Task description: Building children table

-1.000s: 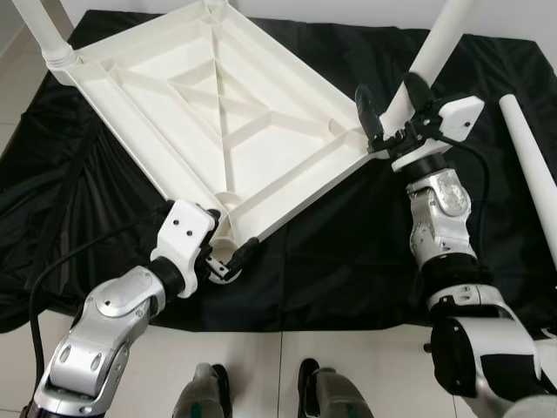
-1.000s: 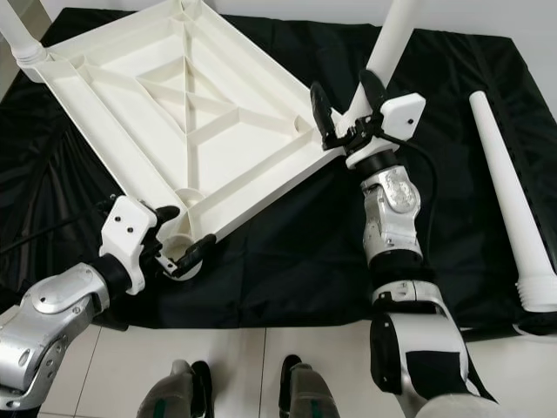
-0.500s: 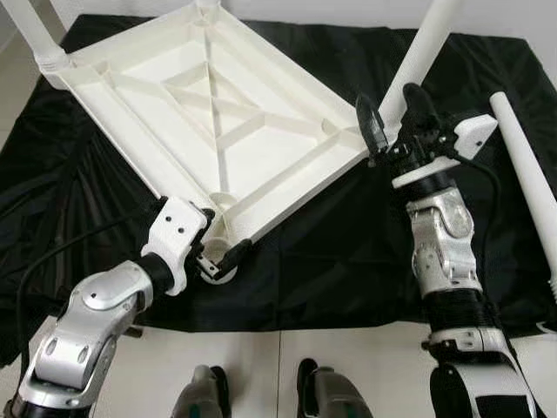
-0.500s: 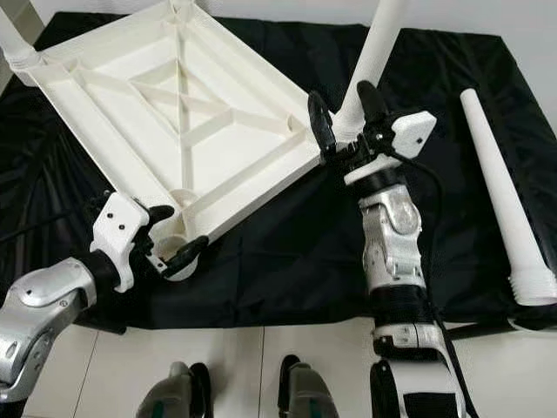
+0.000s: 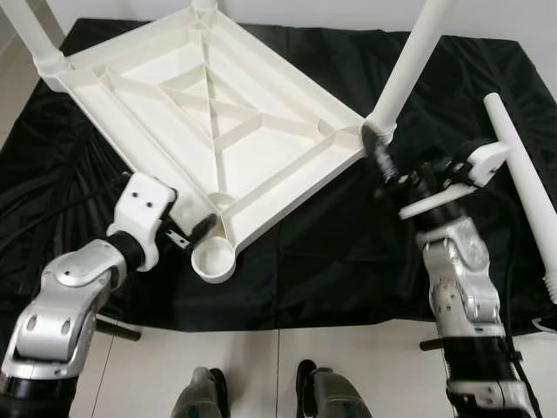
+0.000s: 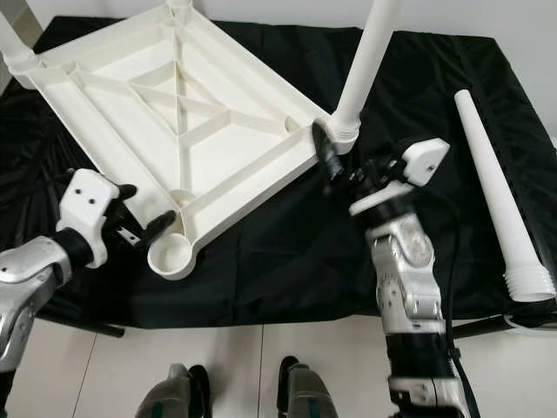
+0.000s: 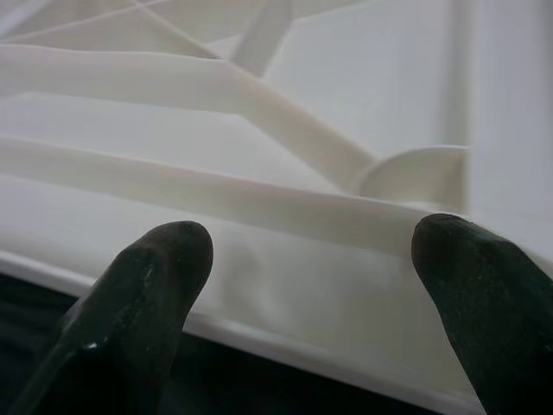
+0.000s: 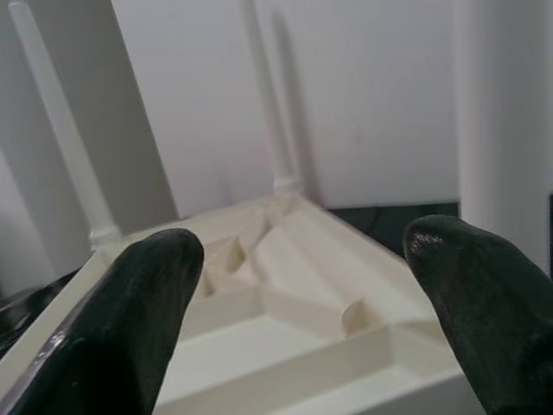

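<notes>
– Look, the right gripper (image 5: pixel 402 171) let go of the leg (image 5: pixel 402 70). Its fingers are spread apart now

– The left gripper (image 5: pixel 185 229) backed off the upside-down table top (image 5: pixel 209 113) too, spread wide. One corner cup (image 5: pixel 213 258) is empty, and a spare leg (image 5: pixel 525 174) lies on the black cloth (image 5: pixel 322 244)

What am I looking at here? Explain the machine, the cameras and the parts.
A two-armed walking robot is building a child's table. Two pictures come from its head, looking down; two come from cameras on its wrists. An upside-down white tabletop lies on a black cloth on a work table, with legs screwed into three corners. The near corner socket is empty, and a spare leg lies on the cloth at the right. The left pincer is open at the tabletop's edge. The right pincer is open beside the right-hand leg, holding nothing.
</notes>
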Tool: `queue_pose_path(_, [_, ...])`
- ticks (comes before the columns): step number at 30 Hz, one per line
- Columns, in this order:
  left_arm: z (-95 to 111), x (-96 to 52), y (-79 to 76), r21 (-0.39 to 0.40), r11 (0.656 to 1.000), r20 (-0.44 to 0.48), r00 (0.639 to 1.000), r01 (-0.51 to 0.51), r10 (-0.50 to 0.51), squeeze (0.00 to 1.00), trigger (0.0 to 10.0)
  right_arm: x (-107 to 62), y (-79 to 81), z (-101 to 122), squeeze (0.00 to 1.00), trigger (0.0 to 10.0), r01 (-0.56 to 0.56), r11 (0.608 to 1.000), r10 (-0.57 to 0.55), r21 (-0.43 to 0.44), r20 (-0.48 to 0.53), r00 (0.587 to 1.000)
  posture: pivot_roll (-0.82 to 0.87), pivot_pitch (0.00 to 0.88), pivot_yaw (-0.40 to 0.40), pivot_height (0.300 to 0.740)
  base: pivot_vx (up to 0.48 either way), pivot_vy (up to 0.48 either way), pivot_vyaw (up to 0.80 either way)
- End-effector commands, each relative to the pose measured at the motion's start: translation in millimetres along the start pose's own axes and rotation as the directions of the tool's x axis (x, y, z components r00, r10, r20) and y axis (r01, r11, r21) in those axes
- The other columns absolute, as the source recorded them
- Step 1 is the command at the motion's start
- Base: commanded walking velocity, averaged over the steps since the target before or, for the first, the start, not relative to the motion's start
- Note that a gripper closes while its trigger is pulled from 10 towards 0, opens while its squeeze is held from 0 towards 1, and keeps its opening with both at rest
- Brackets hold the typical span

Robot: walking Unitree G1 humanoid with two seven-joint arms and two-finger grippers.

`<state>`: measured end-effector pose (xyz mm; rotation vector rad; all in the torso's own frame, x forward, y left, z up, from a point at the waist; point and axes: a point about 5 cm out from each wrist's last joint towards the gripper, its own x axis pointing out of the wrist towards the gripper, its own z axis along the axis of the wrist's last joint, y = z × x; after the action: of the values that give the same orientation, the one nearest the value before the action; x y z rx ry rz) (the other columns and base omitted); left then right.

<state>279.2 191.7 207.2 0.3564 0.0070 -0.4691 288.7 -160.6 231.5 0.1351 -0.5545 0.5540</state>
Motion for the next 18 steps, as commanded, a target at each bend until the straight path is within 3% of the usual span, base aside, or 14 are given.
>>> queue_pose_path(1, [-7,-2.9,13.1,0.039,0.982,-0.039,0.981,-0.187,0.189,0.00,10.0,-6.2,8.5,-1,0.00,10.0,-0.058,0.998,0.059,0.028,-0.036,0.998,0.02,0.219,-0.004,0.740,0.000,0.000,0.00])
queue_pose_path(7, [-16,0.3,19.3,0.117,0.971,-0.099,0.971,-0.207,0.219,0.00,10.0,-26.3,23.0,-7,0.00,10.0,-0.113,0.991,0.123,0.073,-0.149,0.981,0.01,0.209,-0.005,0.740,0.000,0.000,0.00])
queue_pose_path(18, [-29,11.7,30.4,0.210,0.935,-0.181,0.928,-0.286,0.325,0.00,10.0,-47.5,18.6,-3,0.00,10.0,-0.067,0.997,0.075,0.042,-0.239,0.968,-0.04,0.196,0.006,0.740,0.000,0.000,0.00])
